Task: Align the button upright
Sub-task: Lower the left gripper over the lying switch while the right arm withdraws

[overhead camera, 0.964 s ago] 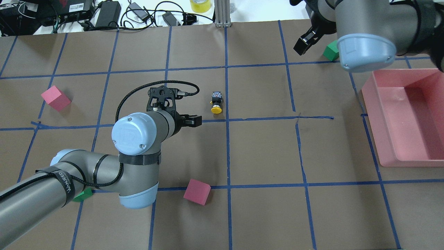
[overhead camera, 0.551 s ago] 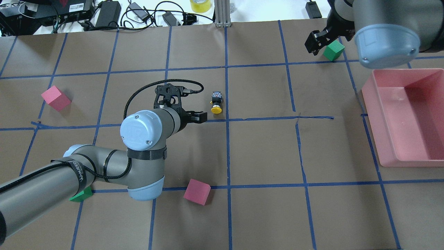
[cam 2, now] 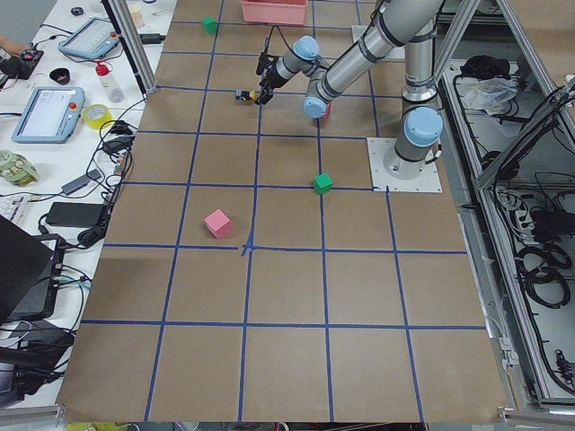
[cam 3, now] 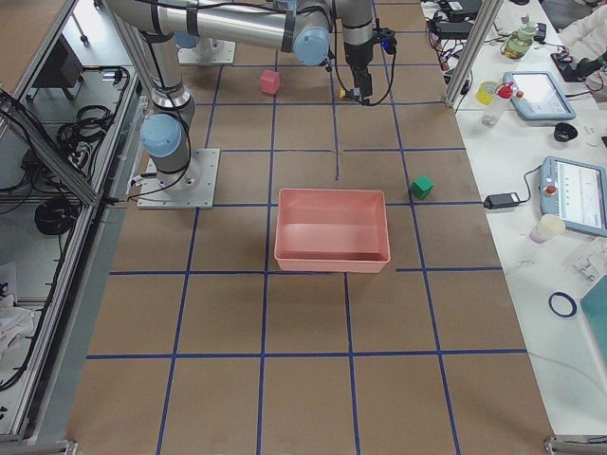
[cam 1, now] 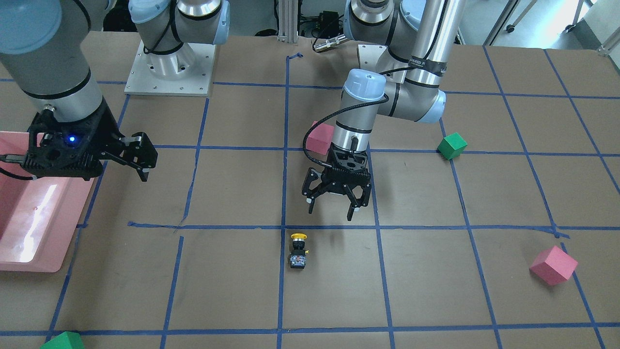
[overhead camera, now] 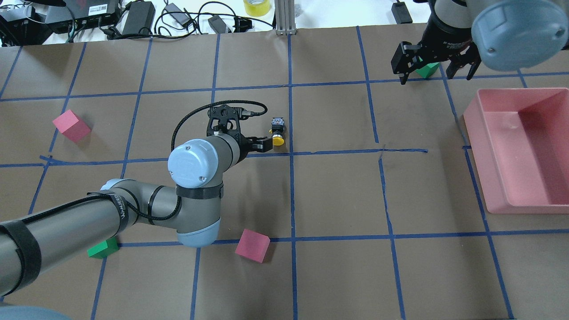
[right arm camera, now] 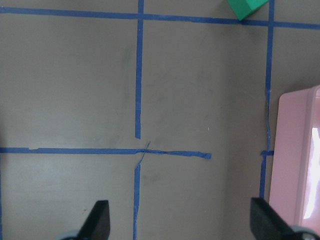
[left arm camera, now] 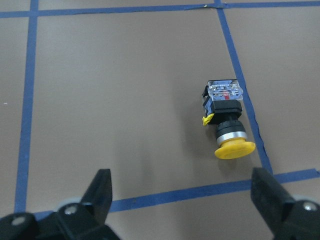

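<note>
Left black claw agape, empty, near toppled yellow-capped black push-button: likely light, rigid, best pinched across body.

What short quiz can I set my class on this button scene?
1. True or false: the button stands upright on its base.
2. Which is nearer the button? A: left gripper. B: right gripper. C: pink tray.
3. Fill in: the jaws of both grippers are ____.

Key:
1. False. It lies on its side, with the yellow cap pointing along the table.
2. A
3. open
</note>
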